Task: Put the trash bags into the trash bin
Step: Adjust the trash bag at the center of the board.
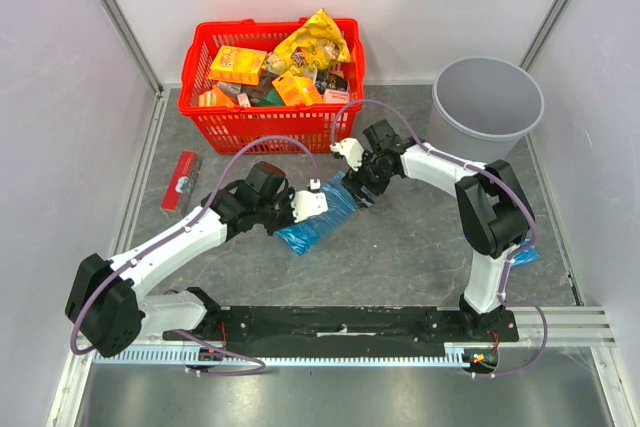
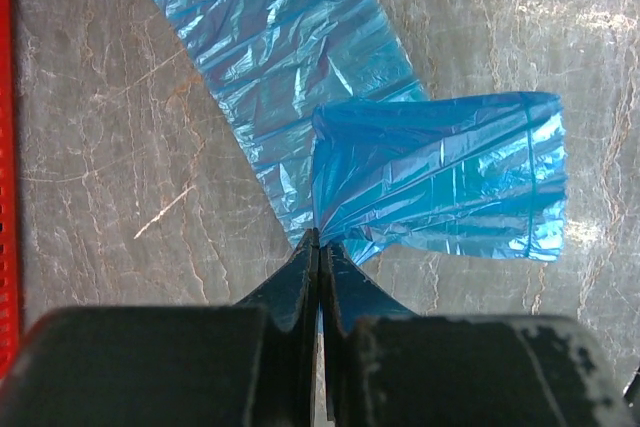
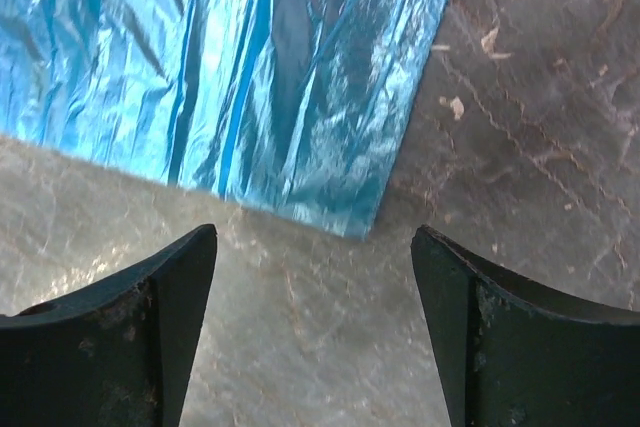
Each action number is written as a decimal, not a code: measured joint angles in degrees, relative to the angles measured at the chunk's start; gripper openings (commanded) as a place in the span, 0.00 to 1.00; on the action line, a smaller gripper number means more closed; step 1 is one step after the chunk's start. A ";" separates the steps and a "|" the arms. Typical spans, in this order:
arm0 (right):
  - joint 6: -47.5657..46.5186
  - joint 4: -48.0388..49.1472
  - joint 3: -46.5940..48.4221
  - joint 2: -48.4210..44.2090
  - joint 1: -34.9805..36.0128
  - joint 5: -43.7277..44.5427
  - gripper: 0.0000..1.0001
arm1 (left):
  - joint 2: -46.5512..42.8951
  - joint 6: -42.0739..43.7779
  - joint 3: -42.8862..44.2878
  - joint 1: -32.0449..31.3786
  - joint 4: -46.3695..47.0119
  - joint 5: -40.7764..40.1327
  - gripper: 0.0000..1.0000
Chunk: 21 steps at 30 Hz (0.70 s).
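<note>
Looks like a robot lab test cell, definitely not a home. Boxed in by plain white panels [image 1: 40,97] on aluminium posts [image 1: 118,22], grey stone-look tabletop [image 1: 400,257]. Left arm [image 1: 170,242] and right arm [image 1: 490,212] bolted to a black plate [image 1: 340,325] along the near edge, purple cables [image 1: 270,140] looping, slotted duct [image 1: 330,359] beside it. Staged props too: red basket [image 1: 270,127] of snack packs [image 1: 238,64] at the far edge, grey bin [image 1: 470,132] in the far right corner.

No wording can be read anywhere. The orange box [image 1: 238,64] and yellow packet [image 1: 312,42] in the red basket [image 1: 265,128], beyond the left claw [image 1: 325,202], bear print too small to make out. So does the flat red pack [image 1: 180,180], well to that claw's left.
</note>
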 measured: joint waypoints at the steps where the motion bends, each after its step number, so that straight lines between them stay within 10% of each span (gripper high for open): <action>1: 0.39 1.14 0.17 0.85 0.46 0.24 0.83 | 0.00 0.00 -0.20 0.07 0.39 -0.04 0.05; 11: 2.45 7.67 0.35 4.44 1.11 2.32 0.47 | 0.00 0.00 -2.03 0.87 3.41 -0.11 0.05; 17: 2.75 8.90 -0.15 4.46 3.23 2.58 0.00 | -0.09 -0.07 -2.16 2.45 5.07 -0.20 0.05; 21: 2.99 9.38 -0.85 3.98 4.22 2.86 0.00 | -0.81 -0.44 -2.16 4.31 6.80 -0.28 0.05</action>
